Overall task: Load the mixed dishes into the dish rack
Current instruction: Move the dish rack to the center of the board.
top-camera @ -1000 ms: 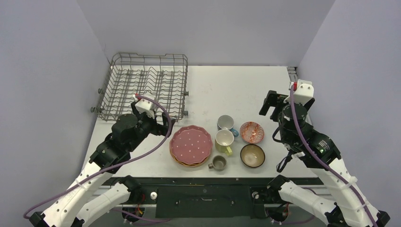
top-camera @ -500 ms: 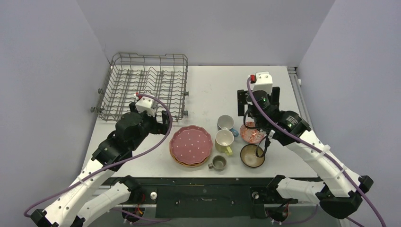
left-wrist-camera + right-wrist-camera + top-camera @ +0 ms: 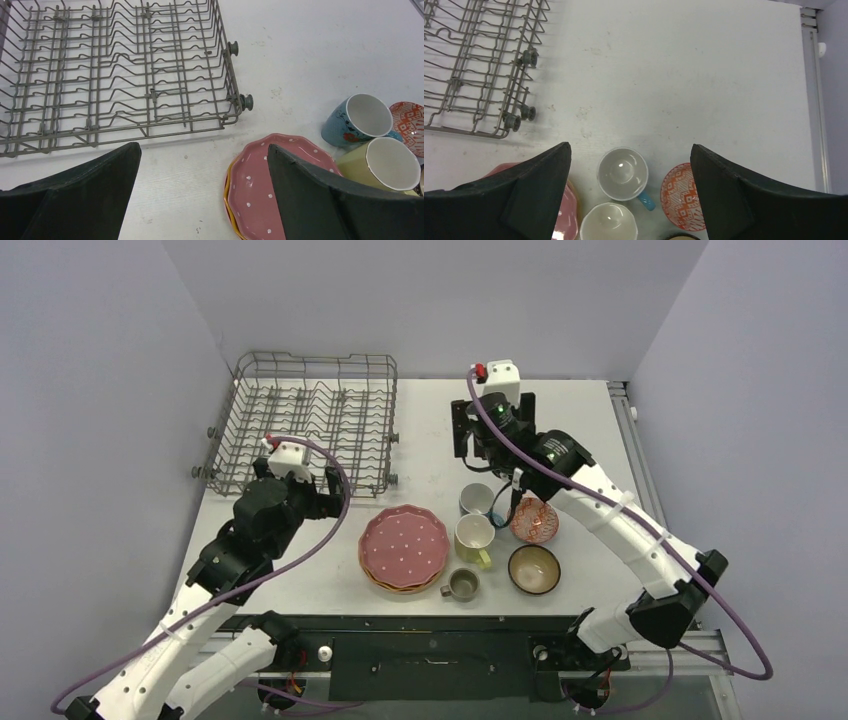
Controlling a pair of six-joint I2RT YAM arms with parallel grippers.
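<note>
the rectangular grey metal wire dish rack [image 3: 318, 420] stands at the far left of the white table [image 3: 440, 420], with small wheels [image 3: 245, 101] along its right side; the dishes all sit on the tabletop towards the front edge, right of the rack and apart from it; a pink scalloped plate [image 3: 404, 545] with white dots tops a short stack, an orange rim [image 3: 228, 200] showing beneath it (anything lower is too hidden to tell); just right of the stack stands a pale yellow mug [image 3: 474, 537], a blue mug [image 3: 478, 500] just behind it and a small grey-olive mug [image 3: 461, 584] in front, each mouth up; further right lie a red-patterned bowl [image 3: 535, 522], partly covered by the right arm [image 3: 600, 505] in the top view, and a dark brown bowl [image 3: 534, 569] nearer the front; the left gripper [image 3: 202, 150] hangs over the rack's near edge, left of the plates, fingers spread wide, holding nothing; the right gripper [image 3: 630, 147] hovers by the blue mug, which shows between its fingers in the wrist view, jaws likewise wide apart and empty
</note>
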